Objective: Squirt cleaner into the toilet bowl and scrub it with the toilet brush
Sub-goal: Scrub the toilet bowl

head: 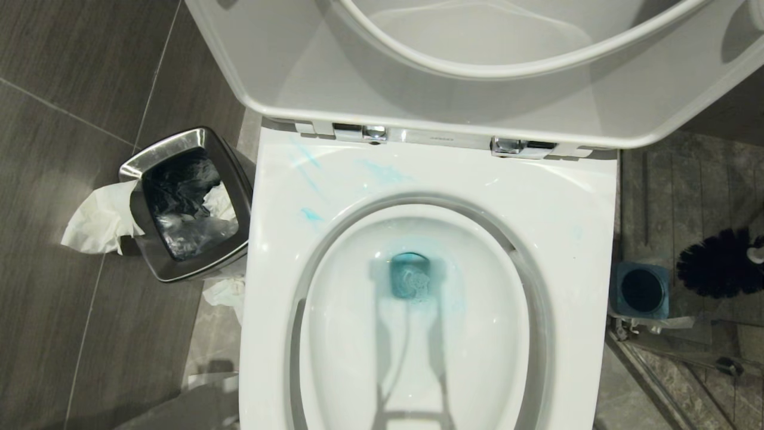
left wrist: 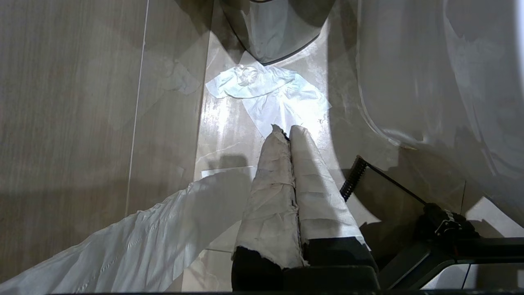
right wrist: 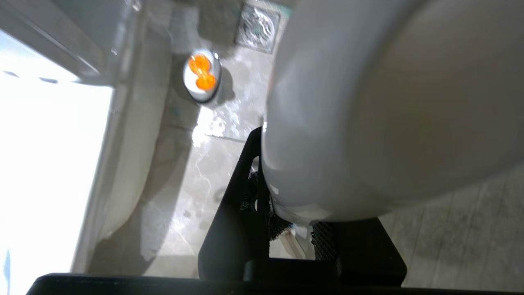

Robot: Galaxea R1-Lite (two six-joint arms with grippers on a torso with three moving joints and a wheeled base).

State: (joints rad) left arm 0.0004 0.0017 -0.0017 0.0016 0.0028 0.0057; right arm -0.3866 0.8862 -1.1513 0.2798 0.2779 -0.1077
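a bathroom floor (head: pixel 59 251) of dark grey tiles is seen from above, with the toilet bowl (head: pixel 573 251) filling the middle of the head view and its lid (head: pixel 310 71) raised at the top. the cleaner (head: pixel 410 280) is seen as teal-tinted water pooled at the drain, and as pale turquoise smears on the broad rim toward the robot's left, near the hinges. a square steel waste bin (head: pixel 239 179) with a dark liner is set just beside the bowl on the left, with white paper (head: pixel 95 221) draped over its edge and more crumpled on the floor. on the right side a blue-and-grey holder cup (head: pixel 641 291) is stood on the floor, and the toilet brush (head: pixel 719 263) is seen near it at the picture's edge, its black bristle head lifted clear of the cup.

in the right wrist view the right gripper (right wrist: pixel 303 241) is shown with its jaws pinched on the white brush handle, a large blurred white shape filling much of the picture; bristles are glimpsed between the fingers.

in the left wrist view the left gripper (left wrist: pixel 288 133) is pointed at the floor beside the bowl's base, its cloth-wrapped fingers (left wrist: pixel 274 184) pressed together with nothing between them.
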